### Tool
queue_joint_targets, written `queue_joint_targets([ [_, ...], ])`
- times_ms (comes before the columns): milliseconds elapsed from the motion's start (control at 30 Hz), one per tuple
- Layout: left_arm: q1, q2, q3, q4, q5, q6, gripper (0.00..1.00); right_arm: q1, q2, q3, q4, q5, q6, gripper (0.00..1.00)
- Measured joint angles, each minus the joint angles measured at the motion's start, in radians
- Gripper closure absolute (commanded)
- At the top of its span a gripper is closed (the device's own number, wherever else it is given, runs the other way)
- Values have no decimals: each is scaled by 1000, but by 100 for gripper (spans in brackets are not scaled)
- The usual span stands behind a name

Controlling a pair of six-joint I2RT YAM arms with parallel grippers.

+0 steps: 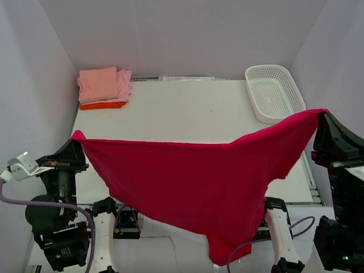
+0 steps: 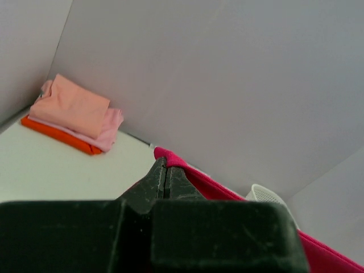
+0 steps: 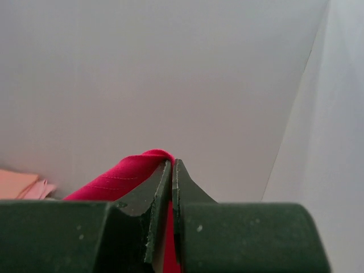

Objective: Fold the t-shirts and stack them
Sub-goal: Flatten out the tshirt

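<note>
The crimson t-shirt was held spread in the air above the near part of the surface, hanging between the two claws. Its left corner was pinched in the tightly closed left claw, and its higher right corner in the closed right claw. The folded t-shirts were stacked at the far left corner, well apart.

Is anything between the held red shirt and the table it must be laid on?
Nothing visible. The left gripper and right gripper pinch the red shirt above the table; the folded stack and basket sit in its far corners.
</note>
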Motion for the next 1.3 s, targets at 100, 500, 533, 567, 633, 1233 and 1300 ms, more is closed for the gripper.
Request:
queue_joint_targets([
  [100, -2, -5, -93, 14, 3, -1, 100, -2, -20, -134, 2, -3, 3, 92],
  [500, -3, 27, -480, 182, 45, -25, 100, -7, 50, -506, 170, -41, 35, 92],
  [533, -3, 35, -497, 192, 48, -28, 100, -7, 61, -544, 193, -44, 41, 92],
  [567, -3, 46, -530, 221, 55, -32, 100, -7, 72, -574, 207, -47, 50, 92],
  [633, -3, 73, -596, 272, 69, -40, 100, -7, 108, -628, 228, -57, 62, 92],
  [1233, -17, 536, -742, 635, 99, -57, 100, 191, 674, -715, 476, 63, 67, 92],
  [1300, -35, 630, -713, 684, 95, -58, 100, 192, 757, -666, 485, 66, 61, 92],
])
